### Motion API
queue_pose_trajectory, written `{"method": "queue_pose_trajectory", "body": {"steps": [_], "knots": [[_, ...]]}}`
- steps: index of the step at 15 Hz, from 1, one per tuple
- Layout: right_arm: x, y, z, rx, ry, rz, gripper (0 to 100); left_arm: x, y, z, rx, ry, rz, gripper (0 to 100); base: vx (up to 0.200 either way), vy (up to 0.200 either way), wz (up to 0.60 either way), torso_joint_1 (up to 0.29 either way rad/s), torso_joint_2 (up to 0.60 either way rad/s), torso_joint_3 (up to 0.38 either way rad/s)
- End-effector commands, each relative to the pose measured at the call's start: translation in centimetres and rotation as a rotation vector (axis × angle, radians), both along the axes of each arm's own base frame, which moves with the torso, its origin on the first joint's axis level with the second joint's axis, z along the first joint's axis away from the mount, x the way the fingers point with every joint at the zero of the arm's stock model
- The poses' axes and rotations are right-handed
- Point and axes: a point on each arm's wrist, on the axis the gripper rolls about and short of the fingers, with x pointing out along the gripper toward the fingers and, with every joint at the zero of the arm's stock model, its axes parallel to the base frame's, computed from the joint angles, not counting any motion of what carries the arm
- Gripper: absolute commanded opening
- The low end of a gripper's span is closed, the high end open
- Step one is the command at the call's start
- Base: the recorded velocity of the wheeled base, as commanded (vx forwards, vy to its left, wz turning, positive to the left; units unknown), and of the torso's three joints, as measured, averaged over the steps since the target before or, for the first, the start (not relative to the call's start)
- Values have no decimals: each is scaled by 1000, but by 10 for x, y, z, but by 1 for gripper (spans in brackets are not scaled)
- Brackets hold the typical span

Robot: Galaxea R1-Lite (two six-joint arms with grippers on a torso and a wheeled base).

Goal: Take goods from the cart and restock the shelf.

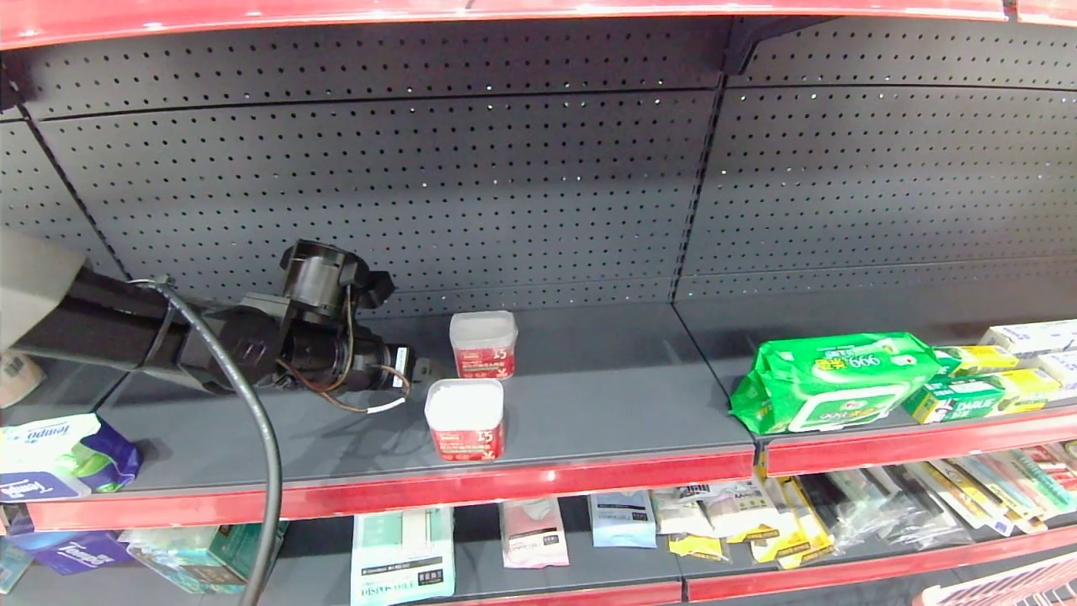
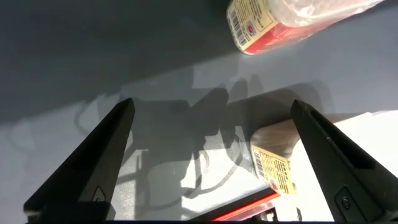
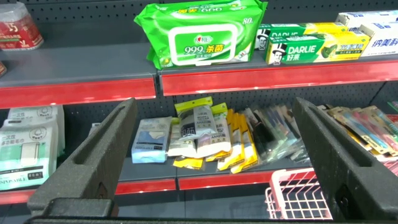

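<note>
We find the front tub [image 1: 465,418] and, at its 12 o'clock, the rear tub [image 1: 483,343] on the shelf [image 1: 589,396]. Both jaws stand wide, empty. We judge restocking unfinished.

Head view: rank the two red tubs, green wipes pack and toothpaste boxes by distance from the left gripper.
1. Front tub and rear tub, both right beside the left gripper: too close to call.
2. Green wipes pack, well to the right.
3. Toothpaste boxes, far right.

Head cam: forward-down onto shelf [image 1: 589,396]. Left wrist cam: close over its board. Right wrist cam: farther back, facing shelf front; shares green wipes pack [image 3: 199,34] with head cam.
</note>
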Motion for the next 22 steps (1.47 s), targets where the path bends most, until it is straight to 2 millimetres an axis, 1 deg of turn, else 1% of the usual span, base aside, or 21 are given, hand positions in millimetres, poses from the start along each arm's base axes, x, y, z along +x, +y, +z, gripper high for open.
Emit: {"method": "queue_pose_trajectory", "body": {"steps": [1, 15, 18, 20, 21, 22], "knots": [[0, 0, 0, 0, 1, 0, 100, 0, 0, 0, 0, 0, 0, 100, 0, 0, 0, 0, 0, 0], [0, 0, 0, -2, 1, 0, 100, -1, 1, -2, 3, 7, -1, 100, 0, 0, 0, 0, 0, 0], [0, 0, 0, -2, 0, 0, 100, 0, 1, 1, 1, -2, 2, 100, 0, 0, 0, 0, 0, 0], [0, 0, 0, -2, 1, 0, 100, -1, 5, 9, -6, -25, 9, 100, 0, 0, 0, 0, 0, 0], [0, 0, 0, -2, 0, 0, 100, -6, 12, 18, -17, -42, 13, 100, 0, 0, 0, 0, 0, 0], [0, 0, 0, -2, 0, 0, 100, -18, 21, 24, -17, -31, -3, 100, 0, 0, 0, 0, 0, 0]]}}
